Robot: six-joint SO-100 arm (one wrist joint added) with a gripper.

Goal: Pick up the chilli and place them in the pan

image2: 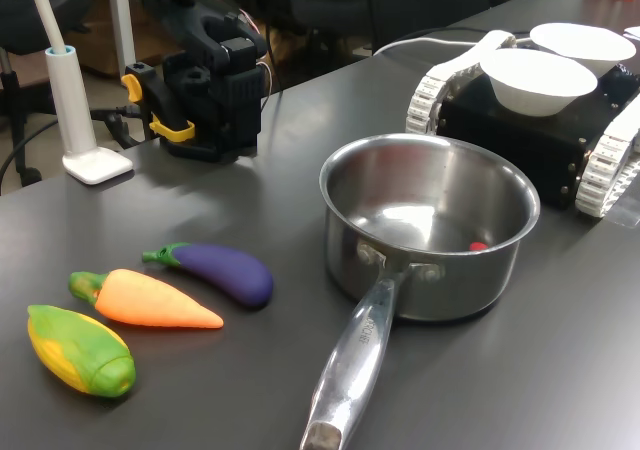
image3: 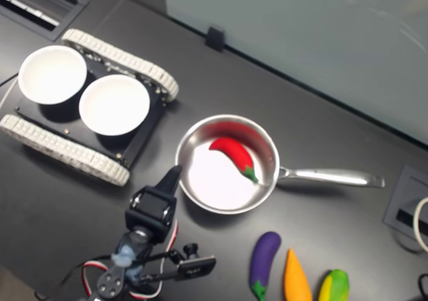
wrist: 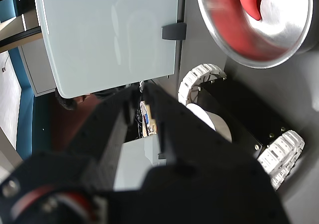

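Note:
The chilli [image3: 234,155] is a glossy red pepper with a green stem and lies inside the pan [image3: 214,184], on the side toward the handle. A small red bit of the chilli [image2: 479,246] shows over the steel wall of the pan [image2: 450,285] in the first exterior view. In the wrist view part of the chilli [wrist: 249,0] rests in the pan [wrist: 224,40]. My gripper [image3: 172,175] is held high above the table, clear of the pan. Its dark jaws meet at the tip of the gripper [wrist: 142,87], with nothing between them. The folded arm [image2: 215,70] sits behind the pan.
A black tracked vehicle [image3: 87,150] carries two white bowls [image3: 114,104] beside the pan. A purple eggplant [image2: 225,270], an orange carrot [image2: 155,300] and a corn cob [image2: 80,350] lie near the pan's handle [image2: 350,370]. A white lamp base [image2: 95,163] and a glass partition [image3: 301,40] border the table.

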